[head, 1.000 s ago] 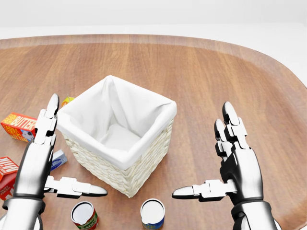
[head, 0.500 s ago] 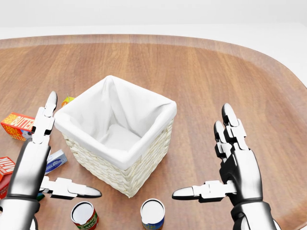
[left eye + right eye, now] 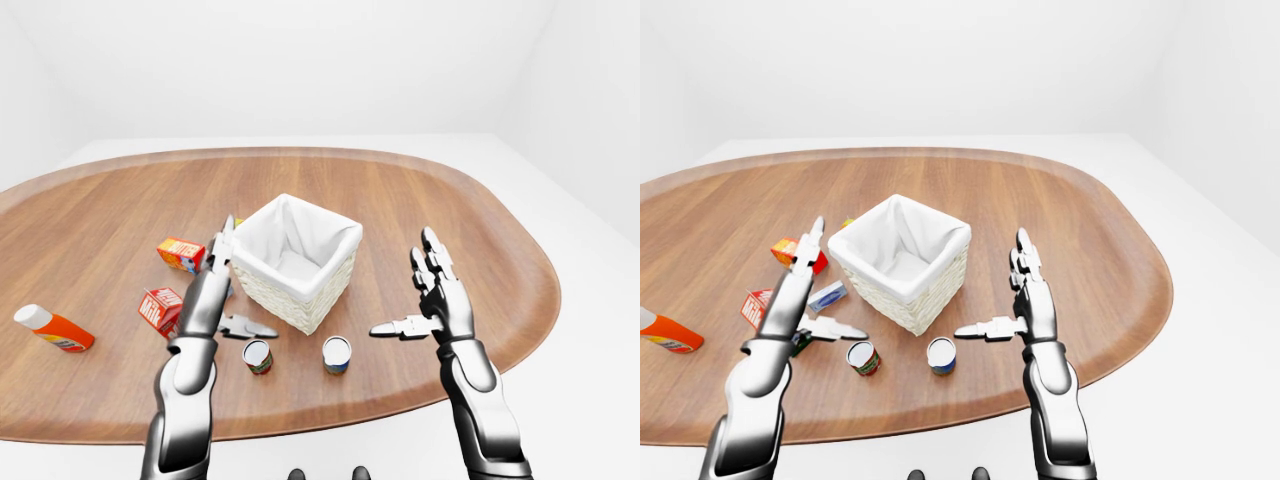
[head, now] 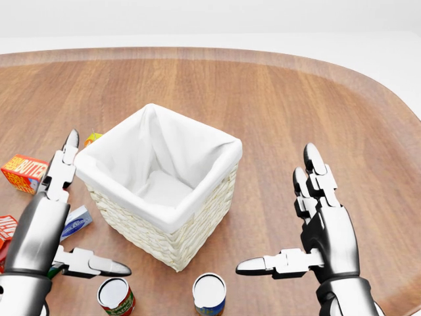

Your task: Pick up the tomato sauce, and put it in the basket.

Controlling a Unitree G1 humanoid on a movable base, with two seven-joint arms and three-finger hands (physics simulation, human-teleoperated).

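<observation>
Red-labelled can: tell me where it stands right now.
In the head view the red-labelled can stands at the bottom edge, left of the blue-labelled can, below the basket and just under the left robot hand.

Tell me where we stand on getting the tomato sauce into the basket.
Nothing is done yet: the basket shows only its white liner. Nothing is in hand; the left hand and right hand are both open above the table. The red-labelled can, likely the tomato sauce, is ungrasped beside a blue-labelled can. Grasp, lift and drop remain.
</observation>
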